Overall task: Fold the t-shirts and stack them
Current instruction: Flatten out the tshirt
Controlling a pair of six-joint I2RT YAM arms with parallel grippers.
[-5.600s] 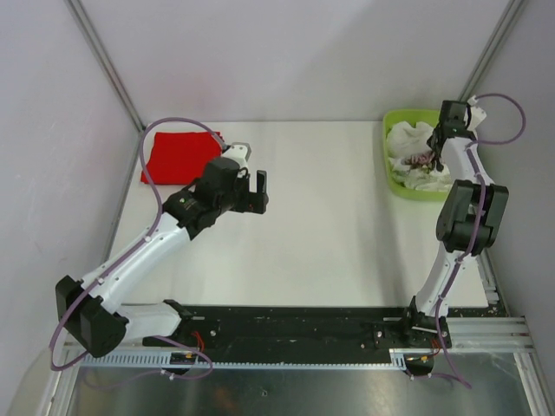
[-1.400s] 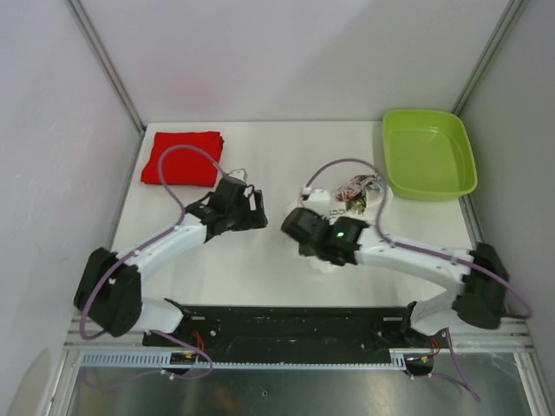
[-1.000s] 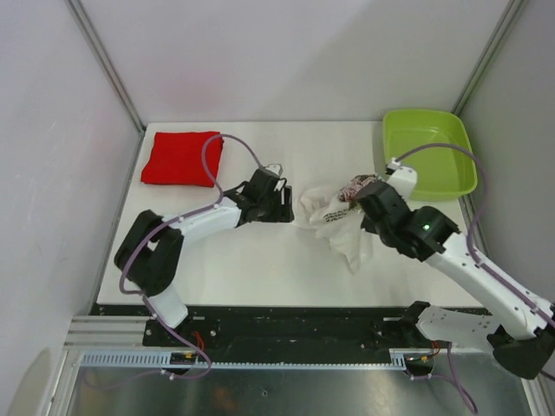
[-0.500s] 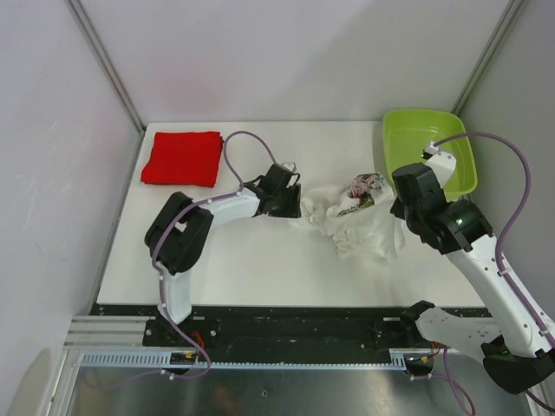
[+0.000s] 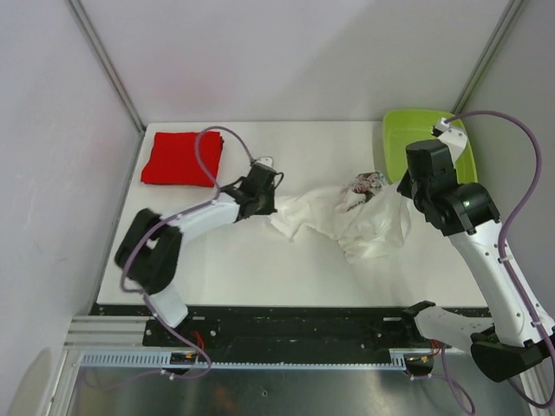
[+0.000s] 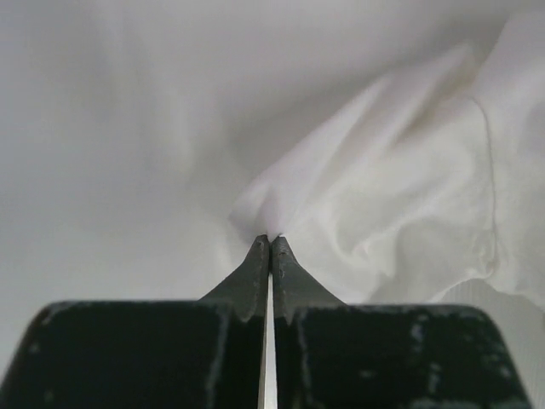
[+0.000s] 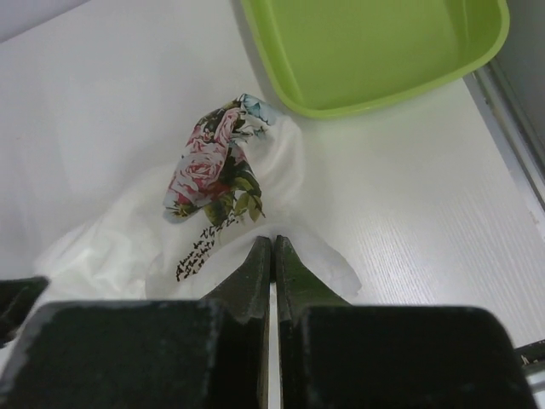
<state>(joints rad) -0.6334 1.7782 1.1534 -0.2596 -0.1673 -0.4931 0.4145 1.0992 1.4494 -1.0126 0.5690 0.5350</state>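
Pinches a corner of the white t-shirt (image 5: 347,221) in the closed left gripper (image 6: 271,241), nips its opposite edge in the closed right gripper (image 7: 272,243) near the green tray (image 7: 383,51), and holds it stretched across the middle of the table (image 5: 260,260), well apart from the folded red t-shirt (image 5: 180,159) at the far-left corner.

The folded shirt (image 5: 180,159) lies at the desk's (image 5: 260,264) far left corner; the loose shirt (image 5: 373,230) sprawls mid-desk, with the tray (image 5: 399,130) behind it, far right.
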